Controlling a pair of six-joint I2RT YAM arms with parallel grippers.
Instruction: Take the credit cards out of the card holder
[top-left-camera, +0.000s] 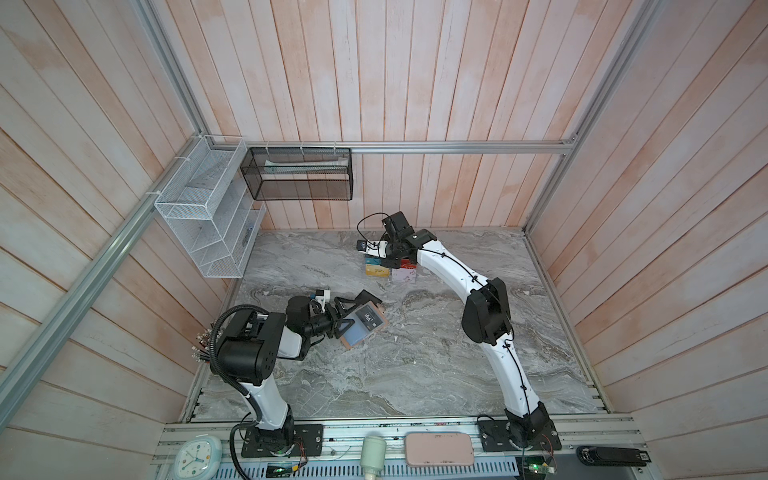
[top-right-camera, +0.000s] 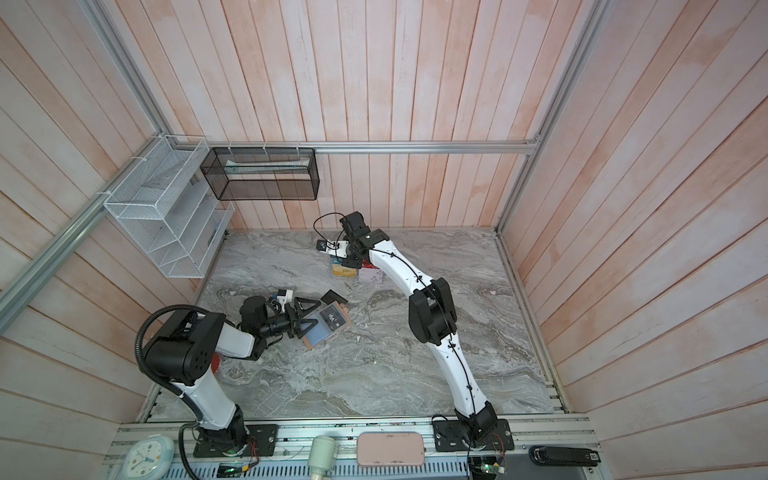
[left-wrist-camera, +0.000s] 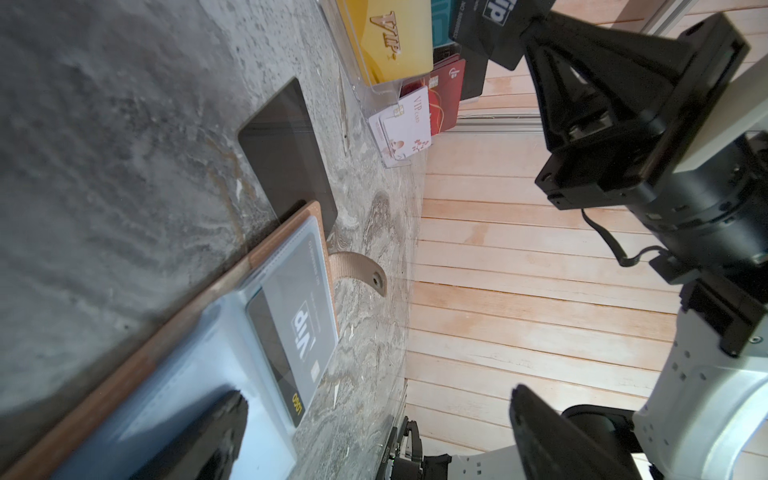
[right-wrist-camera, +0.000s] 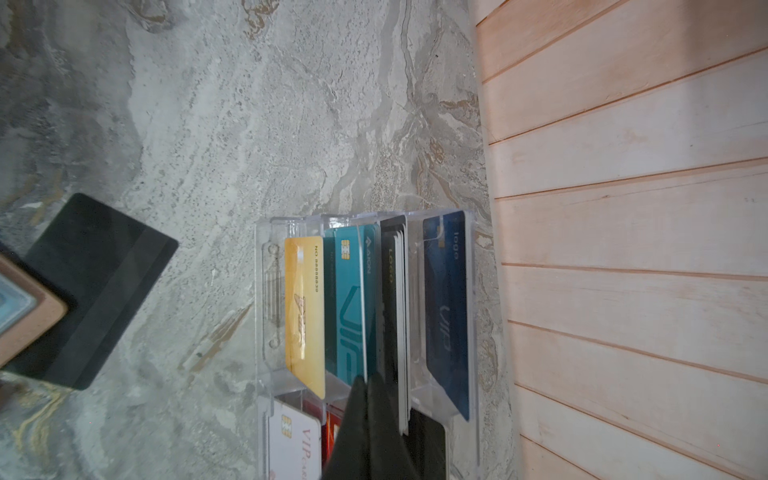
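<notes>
Pink plank walls (top-left-camera: 415, 83) enclose the grey marble table (top-left-camera: 415, 365) (left gripper (top-left-camera: 349, 320) spread; right gripper (top-left-camera: 388, 262) pressed together).

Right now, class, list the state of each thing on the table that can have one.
Card holder: open, flat on table.
Snap tab: undone.
Vip card: inside its clear sleeve.
Plain black card: out, corner under the holder.
Left gripper: open.
Right gripper: shut, at the acrylic rack.

In a top view the bench (top-left-camera: 415, 374) lies open across the lower middle; the card holder (top-left-camera: 362, 329), black card (top-left-camera: 368, 297) and card rack (top-left-camera: 378, 272) crowd mid-frame.
</notes>
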